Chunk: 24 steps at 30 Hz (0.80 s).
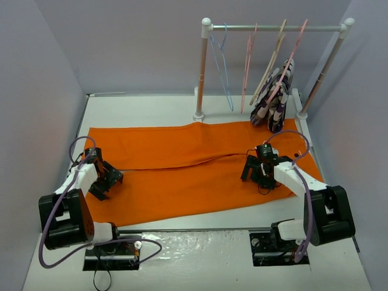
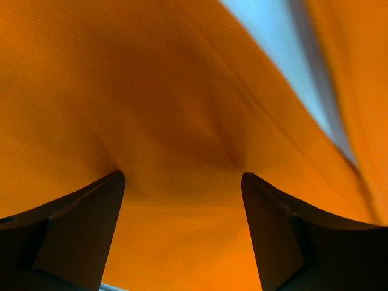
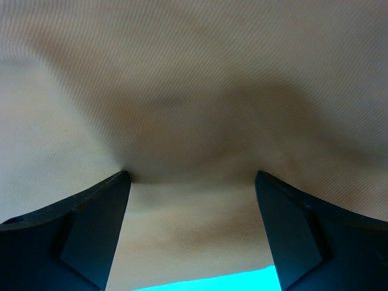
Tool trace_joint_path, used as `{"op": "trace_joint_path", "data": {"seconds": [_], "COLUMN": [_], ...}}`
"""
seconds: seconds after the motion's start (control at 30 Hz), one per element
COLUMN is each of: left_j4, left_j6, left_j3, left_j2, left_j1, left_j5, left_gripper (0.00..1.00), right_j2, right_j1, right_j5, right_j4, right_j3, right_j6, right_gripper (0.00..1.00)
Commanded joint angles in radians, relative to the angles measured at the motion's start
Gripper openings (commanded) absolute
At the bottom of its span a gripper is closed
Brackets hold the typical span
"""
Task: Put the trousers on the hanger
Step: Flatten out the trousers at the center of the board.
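White table [image 1: 182, 104] has the trousers [image 1: 182, 163] spread flat left to right, your left pincer [image 1: 109, 179] and right pincer [image 1: 254, 173] both wide open, tips on the cloth at either end, gripping nothing, probably staged to pinch and lift toward the hanger [image 1: 223, 66] on the far rail [image 1: 273, 27].
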Motion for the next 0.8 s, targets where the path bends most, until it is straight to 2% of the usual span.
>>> {"op": "trace_joint_path", "data": {"seconds": [0.0, 0.2, 0.43, 0.5, 0.63, 0.77], "left_j4": [0.117, 0.099, 0.090, 0.099, 0.167, 0.297], "left_j6": [-0.058, -0.047, -0.008, 0.017, 0.059, 0.108], "left_j3": [0.030, 0.085, 0.182, 0.219, 0.284, 0.344], "left_j2": [0.059, 0.163, 0.212, 0.189, 0.126, 0.126], "left_j1": [0.004, 0.050, 0.136, 0.130, 0.091, 0.050], "left_j5": [-0.033, -0.118, -0.103, -0.083, -0.005, 0.042], "left_gripper": [0.74, 0.74, 0.74, 0.74, 0.74, 0.74], "right_j2": [0.007, -0.007, -0.102, -0.134, -0.190, -0.179], "right_j1": [0.035, 0.146, 0.255, 0.256, 0.249, 0.161], "right_j5": [0.025, 0.040, 0.017, 0.026, 0.142, 0.202], "right_j4": [0.011, -0.044, -0.111, -0.129, -0.182, -0.190], "right_j3": [-0.044, -0.072, -0.098, -0.066, 0.032, 0.143], "right_j6": [0.069, 0.180, 0.273, 0.267, 0.238, 0.170], "right_gripper": [0.85, 0.86, 0.87, 0.87, 0.87, 0.87]}}
